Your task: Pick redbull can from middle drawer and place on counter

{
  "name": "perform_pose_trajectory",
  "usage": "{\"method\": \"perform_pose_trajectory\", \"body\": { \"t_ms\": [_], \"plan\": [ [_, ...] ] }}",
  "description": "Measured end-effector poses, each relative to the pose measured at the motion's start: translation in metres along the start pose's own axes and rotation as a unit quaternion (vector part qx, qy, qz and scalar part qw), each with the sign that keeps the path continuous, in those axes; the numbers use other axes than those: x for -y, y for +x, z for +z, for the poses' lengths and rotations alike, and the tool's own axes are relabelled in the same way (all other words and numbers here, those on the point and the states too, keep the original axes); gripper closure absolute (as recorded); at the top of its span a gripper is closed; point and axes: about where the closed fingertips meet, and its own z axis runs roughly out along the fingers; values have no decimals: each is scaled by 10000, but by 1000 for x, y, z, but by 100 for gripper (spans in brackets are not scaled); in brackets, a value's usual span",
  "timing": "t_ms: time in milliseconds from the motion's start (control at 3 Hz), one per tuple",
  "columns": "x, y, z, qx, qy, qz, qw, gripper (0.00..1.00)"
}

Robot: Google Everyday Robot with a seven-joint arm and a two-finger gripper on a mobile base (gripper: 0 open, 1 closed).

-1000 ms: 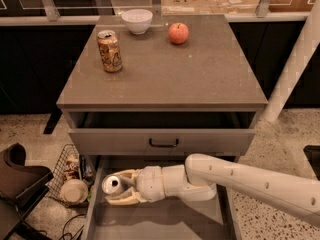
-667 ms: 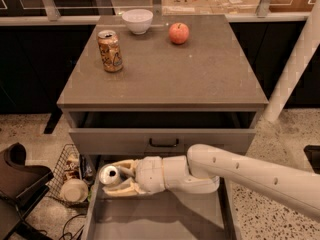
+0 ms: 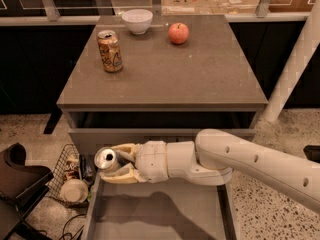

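My gripper [image 3: 114, 163] is shut on the redbull can [image 3: 105, 159], a slim silver can with a shiny round top. It holds the can above the left back corner of the open middle drawer [image 3: 160, 215], level with the front of the shallower drawer above. The white arm [image 3: 250, 164] reaches in from the right. The counter [image 3: 200, 69] lies beyond, above the drawers.
On the counter stand an orange-gold can [image 3: 110, 51] at the left, a white bowl [image 3: 137, 21] at the back and a red apple [image 3: 178, 33]. A wire basket [image 3: 67, 176] with clutter and a dark chair [image 3: 17, 184] are on the floor left. A white post [image 3: 295, 69] rises right.
My gripper has risen out of the drawer with the redbull can. The things on the counter have not moved.
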Motion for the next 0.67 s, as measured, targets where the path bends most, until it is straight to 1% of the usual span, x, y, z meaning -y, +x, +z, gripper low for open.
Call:
{"method": "perform_pose_trajectory", "body": {
  "t_ms": [333,667],
  "plan": [
    [3,-5,0,21,17,21,10000,100],
    [16,-33,-14,-83,241,188,9995,100]
  ]
}}
